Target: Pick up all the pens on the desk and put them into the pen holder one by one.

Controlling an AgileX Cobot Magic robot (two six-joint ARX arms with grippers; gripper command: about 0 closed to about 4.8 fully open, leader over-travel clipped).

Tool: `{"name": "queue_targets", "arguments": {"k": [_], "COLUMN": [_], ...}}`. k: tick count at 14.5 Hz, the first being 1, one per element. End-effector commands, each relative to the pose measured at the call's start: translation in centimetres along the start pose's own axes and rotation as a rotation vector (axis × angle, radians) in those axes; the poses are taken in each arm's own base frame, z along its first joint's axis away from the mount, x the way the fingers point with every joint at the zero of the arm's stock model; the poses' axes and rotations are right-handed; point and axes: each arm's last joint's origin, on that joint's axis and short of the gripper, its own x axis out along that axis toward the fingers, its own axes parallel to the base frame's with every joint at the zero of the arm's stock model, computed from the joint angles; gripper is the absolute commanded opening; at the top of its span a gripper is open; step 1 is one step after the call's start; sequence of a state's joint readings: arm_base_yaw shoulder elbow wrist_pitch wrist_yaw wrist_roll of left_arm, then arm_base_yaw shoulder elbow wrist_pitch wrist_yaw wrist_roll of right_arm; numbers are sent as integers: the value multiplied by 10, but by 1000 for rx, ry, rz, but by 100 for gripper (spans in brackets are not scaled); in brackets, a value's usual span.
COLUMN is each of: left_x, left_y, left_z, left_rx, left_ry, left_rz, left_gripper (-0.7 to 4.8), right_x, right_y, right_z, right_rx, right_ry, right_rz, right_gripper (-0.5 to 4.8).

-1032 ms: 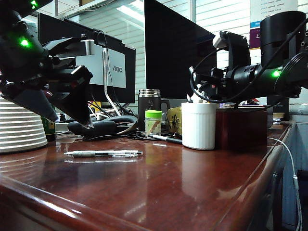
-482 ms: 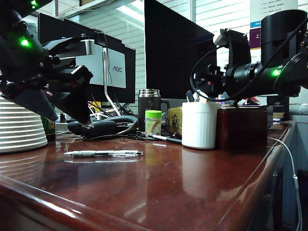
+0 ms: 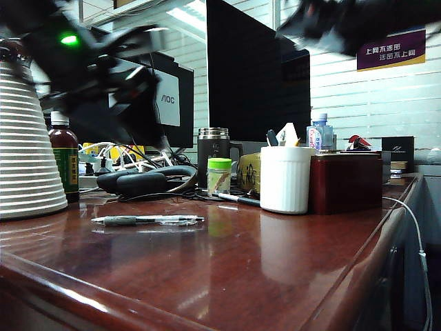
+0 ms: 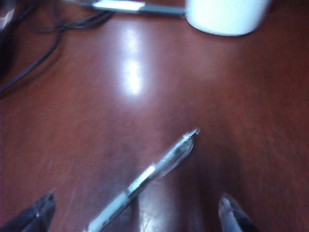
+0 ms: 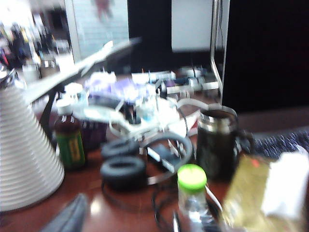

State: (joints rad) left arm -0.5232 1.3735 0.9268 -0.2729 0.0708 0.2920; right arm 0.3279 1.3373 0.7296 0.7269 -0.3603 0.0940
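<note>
Left gripper (image 4: pixel 134 215): jaws spread wide, nothing held, 1 dark fingertip on each side of the pen below it, hovering low over the left part of the desk. Right gripper (image 3: pixel 331 24): a blurred mass high at the upper right of the exterior view, well above the pen holder. Only 1 grey finger (image 5: pixel 67 217) shows in its own wrist view, so cannot tell whether wide or narrow; no pen seen in it.

Large glossy reddish-brown wooden desk (image 3: pixel 241 269): bare and reflective at the front, cluttered toward the monitors. White ribbed cylindrical plastic pen holder (image 3: pixel 284 179): upright, right of centre, just beside a dark red box (image 3: pixel 344 183), with a few items poking above its rim, too small to name. Slim clear-and-white pen with print (image 3: pixel 148 220): flat on the desk, left of centre, well apart from the holder. Black pen with a white label (image 3: pixel 234 198): flat on the desk near the foot of the holder.

Step in hand, by judgement: picking the clear pen. Long axis across the exterior view, roughly along the desk's front edge; grey grip end pointing left, clear end pointing right toward the holder. In the left wrist view, lying diagonally between the fingertips. Better to roll the wrist until the closing line crosses the barrel squarely, come down around mid-barrel, then close gently; otherwise likely to spin or skid on the slick wood.
</note>
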Motion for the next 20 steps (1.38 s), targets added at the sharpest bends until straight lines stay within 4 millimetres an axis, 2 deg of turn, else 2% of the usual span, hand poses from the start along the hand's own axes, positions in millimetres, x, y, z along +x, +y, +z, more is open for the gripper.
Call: {"name": "queue_targets", "arguments": {"k": [1, 2, 5, 6, 9, 11, 14, 16, 19, 20], "left_x": [24, 40, 62, 69, 71, 69, 74, 80, 99, 102], "left_y": [6, 9, 8, 13, 35, 46, 42, 41, 39, 39], "left_z": [15, 17, 4, -4, -5, -10, -10, -15, -26, -29], "left_rx": [75, 77, 195, 291, 269, 216, 193, 190, 187, 180], "left_ry": [145, 182, 308, 406, 356, 337, 281, 304, 339, 348], "left_rz": [-97, -114, -140, -50, 1, -28, -148, -157, -189, -192], "left_gripper": [479, 479, 479, 479, 479, 479, 479, 479, 479, 403], "right_x": [-17, -20, -21, -21, -21, -22, -22, -22, -23, -23], "right_y": [7, 9, 9, 9, 9, 6, 4, 4, 4, 4], "right_z": [8, 8, 8, 8, 7, 7, 7, 7, 5, 5], "right_rx": [-24, -15, -16, -45, -64, -64, -85, -89, -111, -112], "right_ry": [126, 151, 156, 159, 168, 172, 174, 174, 186, 188], "right_rz": [2, 1, 11, 13, 12, -2, -13, -13, -19, -29], "right_gripper": [266, 266, 266, 266, 266, 266, 266, 266, 266, 266]}}
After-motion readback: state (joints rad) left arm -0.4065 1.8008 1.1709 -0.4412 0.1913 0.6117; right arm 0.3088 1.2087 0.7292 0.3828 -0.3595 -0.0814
